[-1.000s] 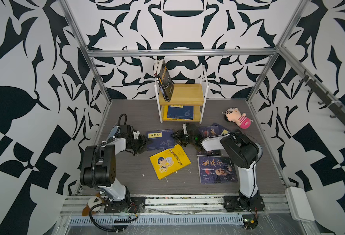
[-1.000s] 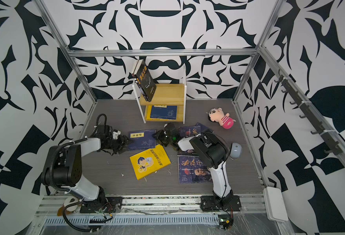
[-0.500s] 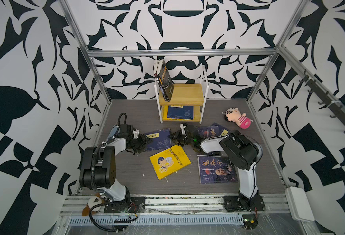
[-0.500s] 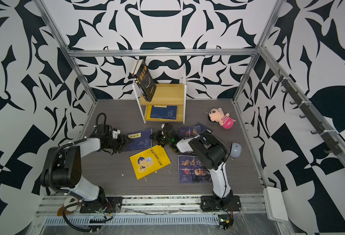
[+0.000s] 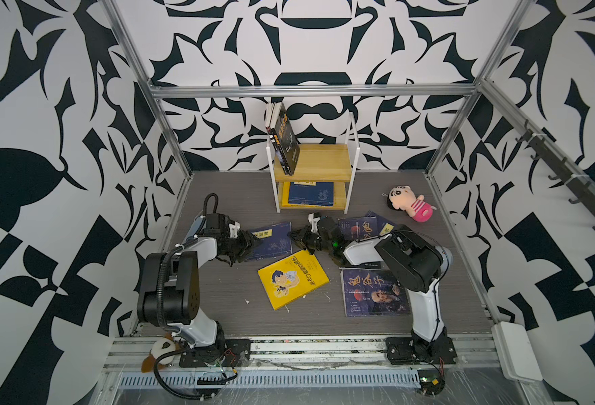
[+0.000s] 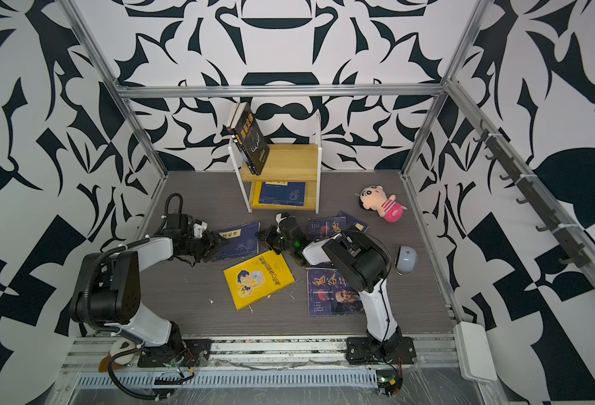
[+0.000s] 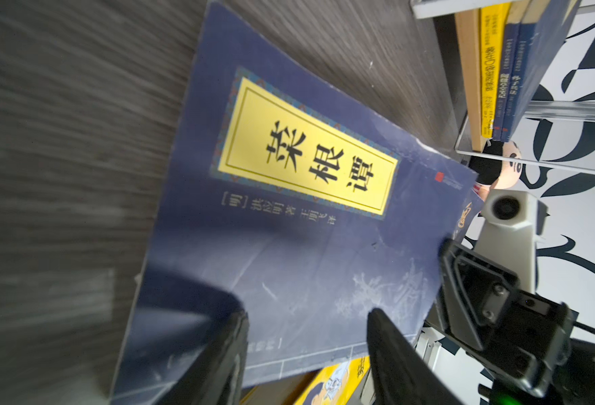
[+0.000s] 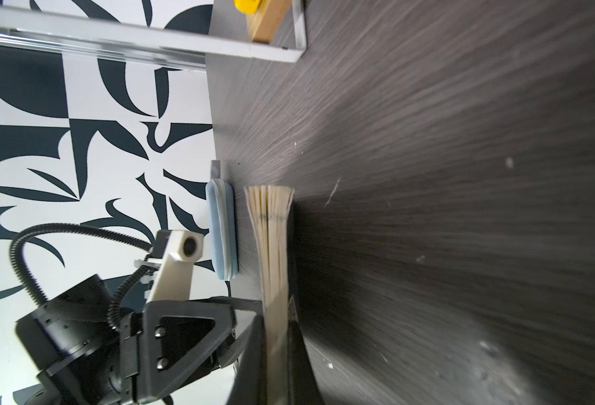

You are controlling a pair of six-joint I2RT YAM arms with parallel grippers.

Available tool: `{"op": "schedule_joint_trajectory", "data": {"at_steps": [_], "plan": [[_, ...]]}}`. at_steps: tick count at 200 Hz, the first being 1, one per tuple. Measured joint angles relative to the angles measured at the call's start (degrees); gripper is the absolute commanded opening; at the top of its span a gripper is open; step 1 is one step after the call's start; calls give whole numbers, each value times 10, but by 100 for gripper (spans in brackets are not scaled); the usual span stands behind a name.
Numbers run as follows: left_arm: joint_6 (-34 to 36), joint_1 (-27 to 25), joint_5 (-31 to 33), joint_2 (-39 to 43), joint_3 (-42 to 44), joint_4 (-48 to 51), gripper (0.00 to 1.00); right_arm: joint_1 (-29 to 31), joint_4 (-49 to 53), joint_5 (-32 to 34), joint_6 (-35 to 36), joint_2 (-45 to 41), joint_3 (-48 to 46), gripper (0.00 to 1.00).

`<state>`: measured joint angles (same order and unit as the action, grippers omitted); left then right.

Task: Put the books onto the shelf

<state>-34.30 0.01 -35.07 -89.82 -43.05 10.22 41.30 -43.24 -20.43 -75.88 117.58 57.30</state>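
Pinching navy book (image 5: 273, 242), right hand (image 5: 296, 240) clamped on its edge; left hand (image 5: 252, 244) spread wide, opposite edge

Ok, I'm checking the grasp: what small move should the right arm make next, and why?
Probably lift slightly: the right gripper has its jaws shut on the page edge of the navy book, while the left gripper is open over it.
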Motion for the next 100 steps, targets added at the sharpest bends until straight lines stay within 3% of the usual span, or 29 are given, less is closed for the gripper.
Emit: {"op": "schedule_joint_trajectory", "data": {"at_steps": [17, 74, 78, 100], "plan": [[12, 0, 8, 38, 9, 8, 77, 1, -7, 0, 0, -10, -16, 0], [54, 26, 30, 153, 11, 18, 84, -2, -22, 1, -3, -113, -83, 0], [59, 29, 30, 162, 11, 19, 89, -3, -23, 1, -3, -124, -90, 0], [80, 44, 26, 199, 11, 17, 98, -11, -27, -1, -5, -177, -121, 0]]}}
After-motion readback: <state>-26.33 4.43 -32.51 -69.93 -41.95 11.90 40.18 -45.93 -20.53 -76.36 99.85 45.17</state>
